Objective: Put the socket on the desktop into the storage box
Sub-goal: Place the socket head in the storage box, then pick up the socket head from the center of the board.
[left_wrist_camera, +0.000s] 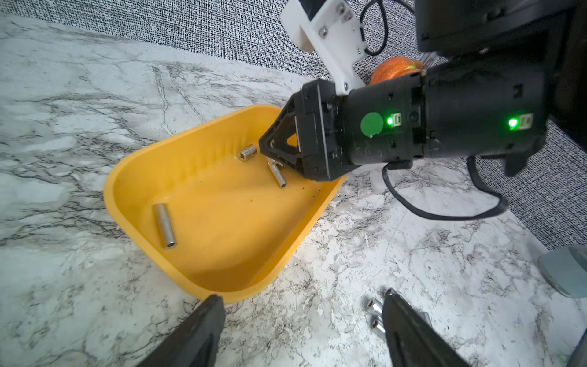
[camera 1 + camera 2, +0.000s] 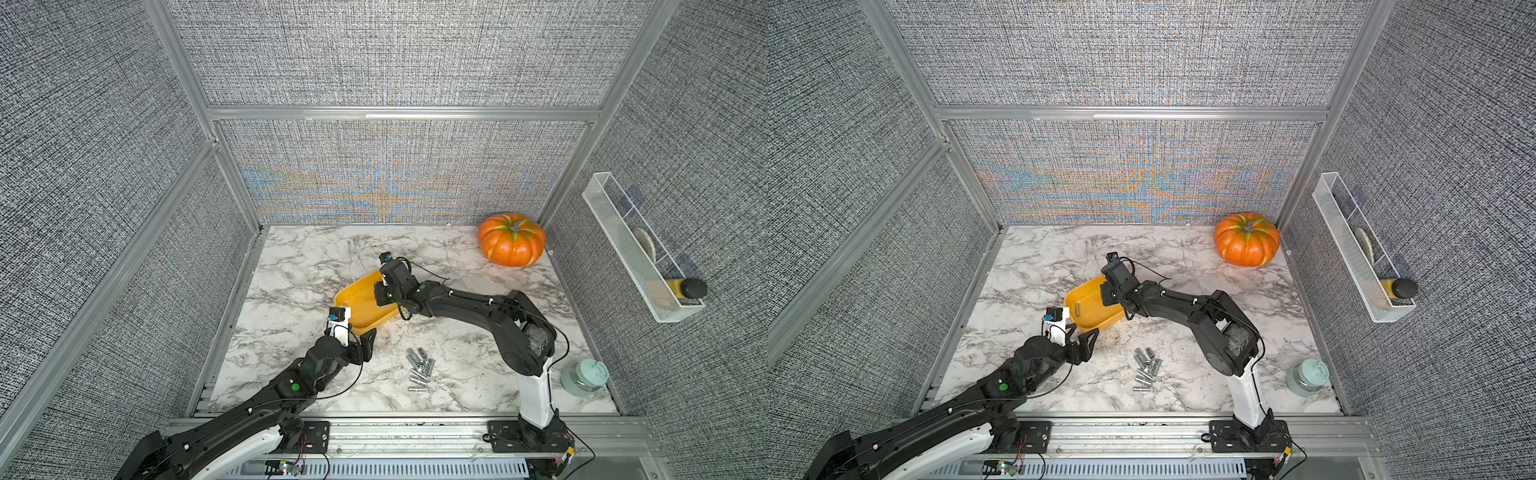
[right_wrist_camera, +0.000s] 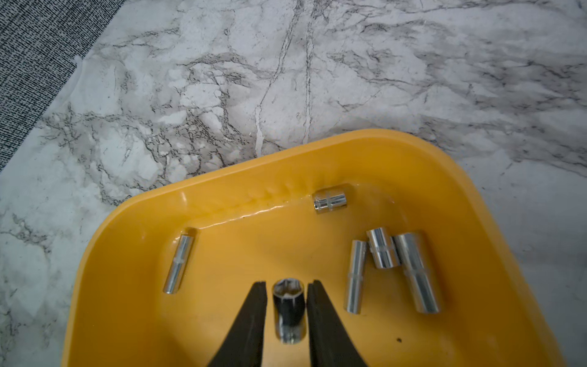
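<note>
A yellow box (image 1: 127, 187) is seen on the marble tabletop (image 1: 79, 111). Several sockets are lying in it, among them a long socket (image 1: 164, 225) near one side wall, well apart from a short socket (image 1: 247, 152) and a thin socket (image 1: 277, 174) at the far end. The right pincer (image 1: 266, 148) is held over those two; its opening cannot be judged side-on. The left pincer (image 1: 301, 295) is spread wide, nothing between its fingers (image 1: 197, 333), just outside the near rim. Beside one finger, loose sockets (image 1: 373, 306) are seen on the tabletop
</note>
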### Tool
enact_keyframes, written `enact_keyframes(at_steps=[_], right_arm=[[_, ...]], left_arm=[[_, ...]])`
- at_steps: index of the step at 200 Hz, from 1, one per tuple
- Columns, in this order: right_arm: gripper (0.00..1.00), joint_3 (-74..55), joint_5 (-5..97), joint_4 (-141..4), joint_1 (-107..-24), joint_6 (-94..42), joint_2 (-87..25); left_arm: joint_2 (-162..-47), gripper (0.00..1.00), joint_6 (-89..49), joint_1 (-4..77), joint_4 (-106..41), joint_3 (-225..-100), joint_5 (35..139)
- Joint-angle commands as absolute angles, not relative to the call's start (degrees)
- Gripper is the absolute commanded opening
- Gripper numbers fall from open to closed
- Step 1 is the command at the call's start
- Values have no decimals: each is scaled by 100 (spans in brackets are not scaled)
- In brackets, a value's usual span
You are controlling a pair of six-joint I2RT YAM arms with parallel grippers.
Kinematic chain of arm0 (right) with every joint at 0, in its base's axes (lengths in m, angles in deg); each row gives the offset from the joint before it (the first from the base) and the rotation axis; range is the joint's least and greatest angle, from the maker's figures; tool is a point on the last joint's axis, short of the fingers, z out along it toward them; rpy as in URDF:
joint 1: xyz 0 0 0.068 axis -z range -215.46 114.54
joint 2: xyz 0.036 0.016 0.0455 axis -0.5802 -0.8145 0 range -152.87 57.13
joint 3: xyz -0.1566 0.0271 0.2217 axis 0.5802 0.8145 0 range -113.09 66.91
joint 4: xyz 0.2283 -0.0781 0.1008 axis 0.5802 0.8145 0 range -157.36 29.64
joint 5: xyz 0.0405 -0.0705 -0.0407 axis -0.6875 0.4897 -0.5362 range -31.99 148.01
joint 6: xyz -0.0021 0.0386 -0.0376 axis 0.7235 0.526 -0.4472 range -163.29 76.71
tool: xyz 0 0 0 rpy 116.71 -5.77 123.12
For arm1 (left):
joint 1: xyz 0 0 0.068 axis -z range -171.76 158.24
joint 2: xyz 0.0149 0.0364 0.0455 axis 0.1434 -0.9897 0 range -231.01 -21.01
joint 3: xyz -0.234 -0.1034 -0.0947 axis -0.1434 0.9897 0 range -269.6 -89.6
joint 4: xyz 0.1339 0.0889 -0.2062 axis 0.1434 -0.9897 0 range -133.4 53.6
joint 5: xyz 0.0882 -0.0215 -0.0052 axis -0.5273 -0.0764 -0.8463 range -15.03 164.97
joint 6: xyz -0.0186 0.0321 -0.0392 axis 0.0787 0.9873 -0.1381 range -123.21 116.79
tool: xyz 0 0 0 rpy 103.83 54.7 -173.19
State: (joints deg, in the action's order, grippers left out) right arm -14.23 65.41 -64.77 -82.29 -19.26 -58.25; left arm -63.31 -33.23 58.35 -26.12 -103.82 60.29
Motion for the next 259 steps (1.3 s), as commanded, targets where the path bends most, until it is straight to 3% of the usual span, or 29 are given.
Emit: enact_keyframes(at_steps=[1,118,143,216,259], right_arm=[[36,-1266,6512,-6516,-8231,-2013,-5604],[38,1908,7710,-5993,-9007,-1793,-1982],[38,2550,7143,-6265,-9031,-2232,-1508],[37,2555,6426,-6614,-8688,-2509,-2470],[35,2543,6567,-6631,-8679,-2481,-2767]], left_arm=[[-6320,83,-3336,5828,-2534,-10367,6003],[-6609,83,-3304,5829,-2310,-10394,6404],[-6729,82,-3298,5826,-2197,-10367,6500],[-7239,81,-3135,5832,-1882,-10436,7027],[-7390,81,-3125,5830,-1822,-10463,7067]])
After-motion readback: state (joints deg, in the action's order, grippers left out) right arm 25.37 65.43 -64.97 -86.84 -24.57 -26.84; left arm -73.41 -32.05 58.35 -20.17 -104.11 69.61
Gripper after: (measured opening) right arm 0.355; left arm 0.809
